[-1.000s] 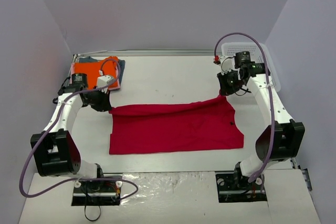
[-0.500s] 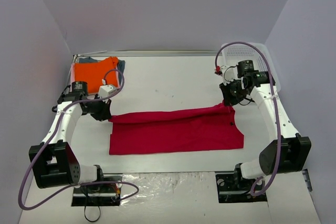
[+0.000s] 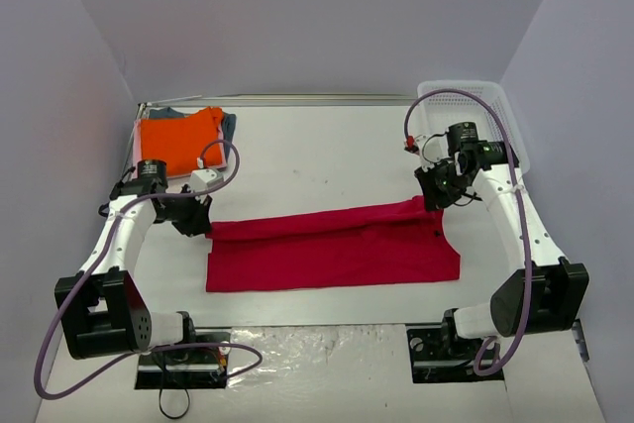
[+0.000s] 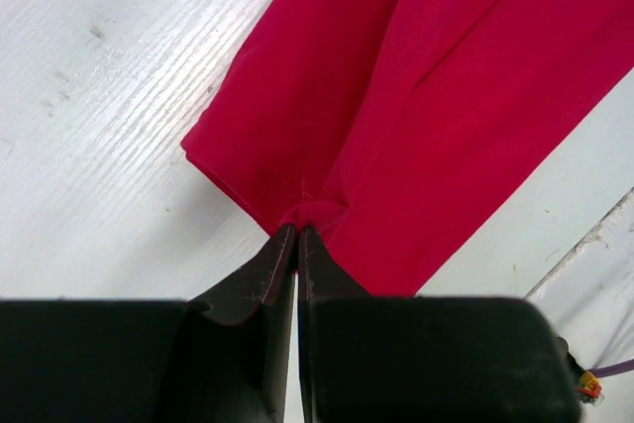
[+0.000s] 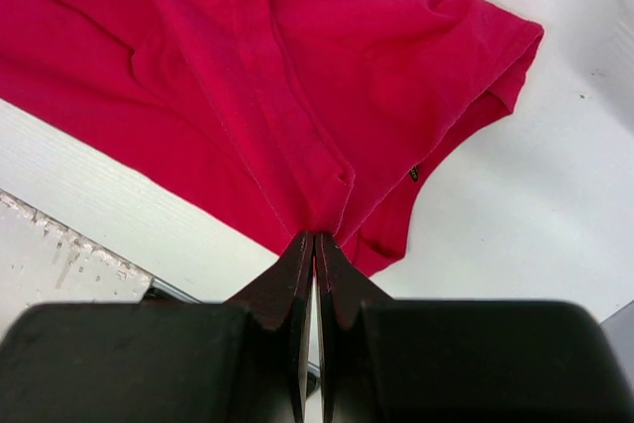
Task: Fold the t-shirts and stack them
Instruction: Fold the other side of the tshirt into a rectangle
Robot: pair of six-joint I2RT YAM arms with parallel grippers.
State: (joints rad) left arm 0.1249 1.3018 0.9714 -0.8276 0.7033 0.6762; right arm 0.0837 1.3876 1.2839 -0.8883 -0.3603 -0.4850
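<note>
Both far corners of the crimson t-shirt pinched, left claw clamped on one, right claw on the other, shirt lying across the table, orange t-shirt folded at far left

No readable text, perhaps only a blurred tag on crimson t-shirt

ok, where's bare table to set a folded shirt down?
Widest bare patch: far centre of the table, between the orange-topped stack and the basket, beyond the red shirt. Narrow strip on its near side too. Crowded: shirt's ends, pinched by left hand and right hand.
</note>
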